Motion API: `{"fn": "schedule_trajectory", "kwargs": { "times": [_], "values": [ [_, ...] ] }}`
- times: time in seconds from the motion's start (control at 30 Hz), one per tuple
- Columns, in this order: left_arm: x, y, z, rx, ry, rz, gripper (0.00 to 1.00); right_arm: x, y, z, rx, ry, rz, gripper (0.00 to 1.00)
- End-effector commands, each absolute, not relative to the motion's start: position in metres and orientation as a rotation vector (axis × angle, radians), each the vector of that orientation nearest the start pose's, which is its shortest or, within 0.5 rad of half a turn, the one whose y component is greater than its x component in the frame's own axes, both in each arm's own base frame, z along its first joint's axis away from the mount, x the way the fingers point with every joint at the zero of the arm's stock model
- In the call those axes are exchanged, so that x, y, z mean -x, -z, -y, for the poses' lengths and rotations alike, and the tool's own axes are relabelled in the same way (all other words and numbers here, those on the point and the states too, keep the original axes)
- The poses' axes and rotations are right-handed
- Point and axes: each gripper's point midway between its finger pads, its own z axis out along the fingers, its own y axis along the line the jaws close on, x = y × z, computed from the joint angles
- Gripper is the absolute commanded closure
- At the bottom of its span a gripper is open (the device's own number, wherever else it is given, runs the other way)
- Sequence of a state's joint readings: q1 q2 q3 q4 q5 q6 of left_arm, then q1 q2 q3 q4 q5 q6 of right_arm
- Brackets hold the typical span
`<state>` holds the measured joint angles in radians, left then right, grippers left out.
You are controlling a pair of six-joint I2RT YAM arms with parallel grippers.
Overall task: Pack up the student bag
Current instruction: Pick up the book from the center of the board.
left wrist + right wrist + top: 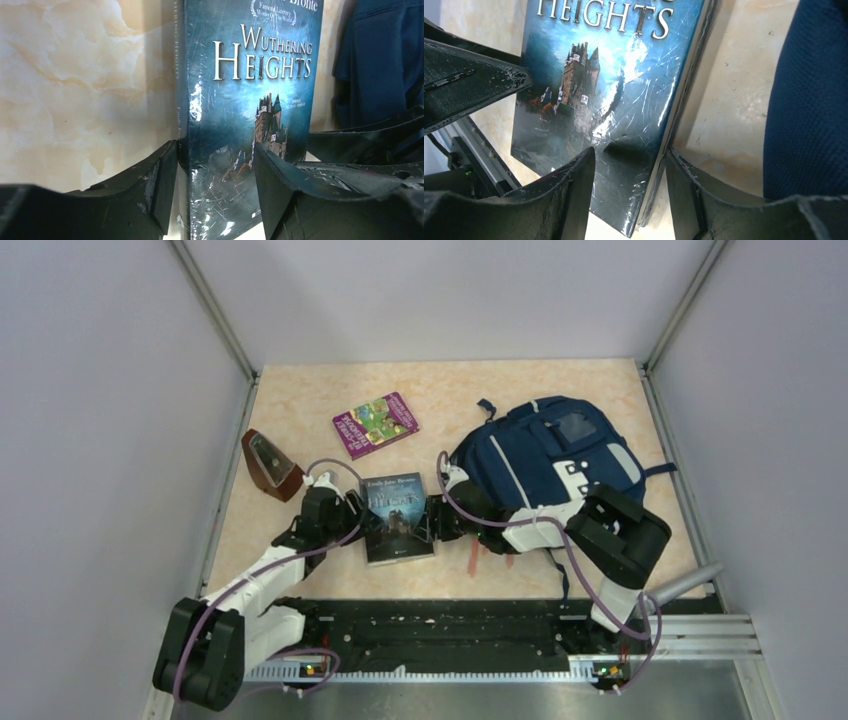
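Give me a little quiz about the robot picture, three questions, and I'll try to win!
1. True or false: the purple book is inside the bag.
2. The dark book sits between the left pincer and the right pincer. Its title is: A) Wuthering Heights B) Treasure Island C) Oliver Twist
3. How many books lie on the table?
Key: 1 false, it lies on the table, beyond the dark book. 2 A. 3 two.
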<state>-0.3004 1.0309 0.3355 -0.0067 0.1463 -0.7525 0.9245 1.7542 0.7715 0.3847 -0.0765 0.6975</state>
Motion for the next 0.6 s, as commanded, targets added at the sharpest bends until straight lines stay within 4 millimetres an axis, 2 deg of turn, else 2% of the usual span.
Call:
{"fn": "schedule_trajectory", "kwargs": {
  "times": [0.0, 0.07, 0.3, 0.4, 0.57],
  "values": [
    [-0.255, -0.127, 0.187, 0.266, 1.088, -2.164, 0.41, -0.215, -0.095, -0.411, 0.306, -1.298, -2.165, 0.49],
    [-0.256, -0.141, 0.190, 0.241, 1.121, -2.117, 0.41, -0.216, -0.103, -0.414, 0.299, -1.317, -2.141, 0.50],
    [-0.255, -0.185, 0.201, 0.151, 1.191, -1.989, 0.41, -0.218, -0.094, -0.424, 0.325, -1.327, -2.158, 0.46],
    [-0.254, -0.192, 0.209, 0.118, 1.209, -1.980, 0.41, -0.219, -0.087, -0.425, 0.325, -1.313, -2.172, 0.45],
    [-0.252, -0.189, 0.221, 0.095, 1.226, -1.998, 0.41, -0.222, -0.078, -0.423, 0.323, -1.277, -2.183, 0.44]
  ]
}}
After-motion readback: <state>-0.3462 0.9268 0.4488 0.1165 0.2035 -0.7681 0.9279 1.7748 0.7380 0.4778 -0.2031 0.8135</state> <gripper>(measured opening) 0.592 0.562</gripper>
